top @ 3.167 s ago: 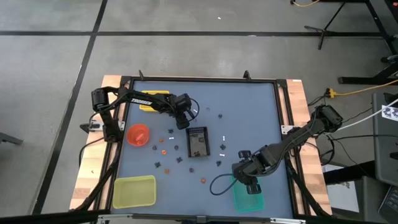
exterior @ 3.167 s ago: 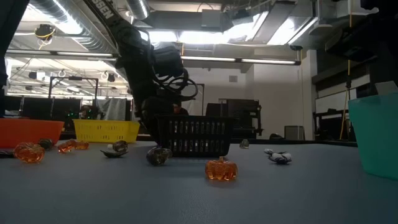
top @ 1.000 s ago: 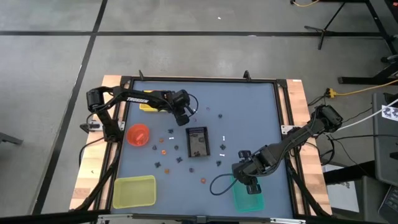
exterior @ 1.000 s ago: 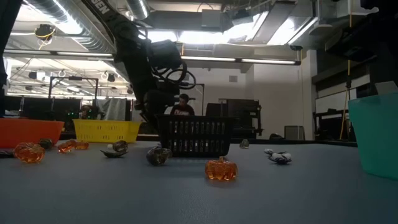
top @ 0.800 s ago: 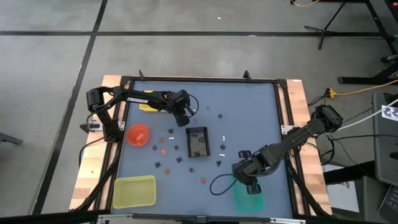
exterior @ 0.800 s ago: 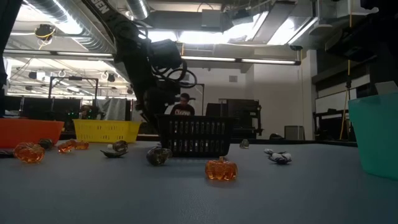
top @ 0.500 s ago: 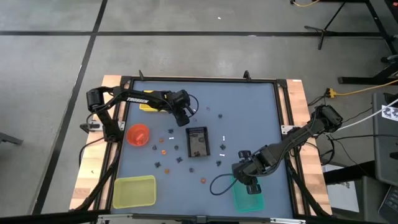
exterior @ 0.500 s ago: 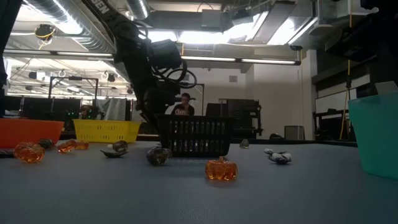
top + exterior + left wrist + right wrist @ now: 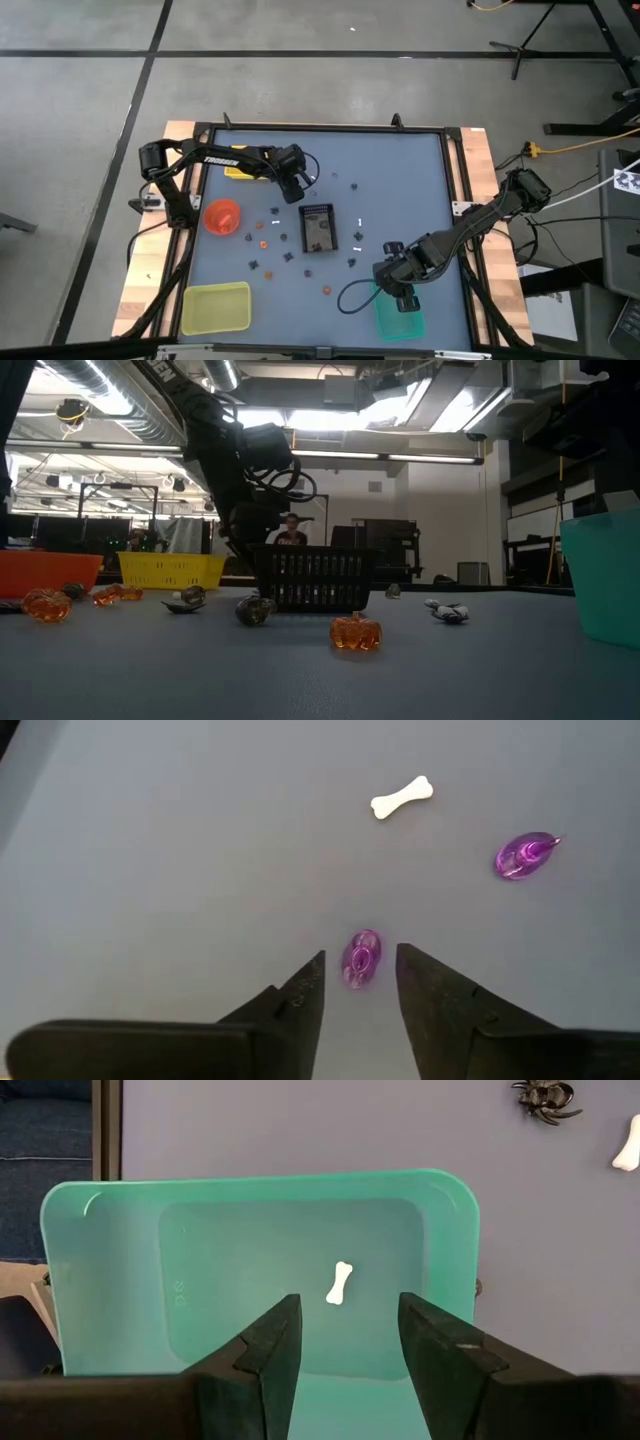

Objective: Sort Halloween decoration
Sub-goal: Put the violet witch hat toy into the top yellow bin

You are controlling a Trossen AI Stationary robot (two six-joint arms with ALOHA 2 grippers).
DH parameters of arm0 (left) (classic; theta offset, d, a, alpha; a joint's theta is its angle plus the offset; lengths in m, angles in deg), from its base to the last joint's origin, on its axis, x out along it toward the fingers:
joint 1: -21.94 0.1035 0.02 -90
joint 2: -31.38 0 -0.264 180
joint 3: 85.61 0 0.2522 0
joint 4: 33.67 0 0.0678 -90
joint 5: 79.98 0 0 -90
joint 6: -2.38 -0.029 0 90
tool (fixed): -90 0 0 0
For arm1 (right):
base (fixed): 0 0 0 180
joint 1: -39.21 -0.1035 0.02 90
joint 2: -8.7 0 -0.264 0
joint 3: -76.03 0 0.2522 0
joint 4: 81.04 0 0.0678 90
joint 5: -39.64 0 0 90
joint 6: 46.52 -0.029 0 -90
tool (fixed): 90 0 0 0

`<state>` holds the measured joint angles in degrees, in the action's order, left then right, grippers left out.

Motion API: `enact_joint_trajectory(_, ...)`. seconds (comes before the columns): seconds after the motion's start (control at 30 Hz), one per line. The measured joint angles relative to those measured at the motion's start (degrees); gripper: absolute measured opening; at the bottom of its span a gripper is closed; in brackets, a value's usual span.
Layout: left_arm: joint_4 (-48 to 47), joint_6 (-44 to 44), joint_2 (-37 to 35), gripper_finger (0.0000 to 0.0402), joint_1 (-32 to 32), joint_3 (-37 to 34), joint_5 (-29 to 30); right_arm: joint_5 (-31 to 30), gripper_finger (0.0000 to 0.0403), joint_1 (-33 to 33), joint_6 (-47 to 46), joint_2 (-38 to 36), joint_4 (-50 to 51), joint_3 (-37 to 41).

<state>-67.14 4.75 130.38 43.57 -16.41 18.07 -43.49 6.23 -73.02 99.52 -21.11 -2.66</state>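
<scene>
Purple trinket (image 9: 361,958) between parted left tool (image 9: 358,982) fingers, untouched

Purple trinket (image 9: 361,958) between open tool (image 9: 358,982) fingers

A black basket (image 9: 319,228) sits mid-table. An orange bowl (image 9: 222,216), yellow tray (image 9: 214,307) and teal tray (image 9: 399,318) sit around it.

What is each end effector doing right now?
Left end effector: open, empty, over a purple trinket.
Right end effector: open, empty, above the teal tray.
</scene>
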Motion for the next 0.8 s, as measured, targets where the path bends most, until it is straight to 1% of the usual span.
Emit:
enact_joint_trajectory(0.53, 0.0, -0.1, 0.0, 0.0085, 0.0, 0.0, 0.0, 0.0, 0.0166, 0.0, 0.0, 0.0, 0.0, 0.0)
enact_joint_trajectory(0.8, 0.0, -2.7, 0.0, 0.0086, 0.0, 0.0, 0.0, 0.0, 0.0166, 0.0, 0.0, 0.0, 0.0, 0.0)
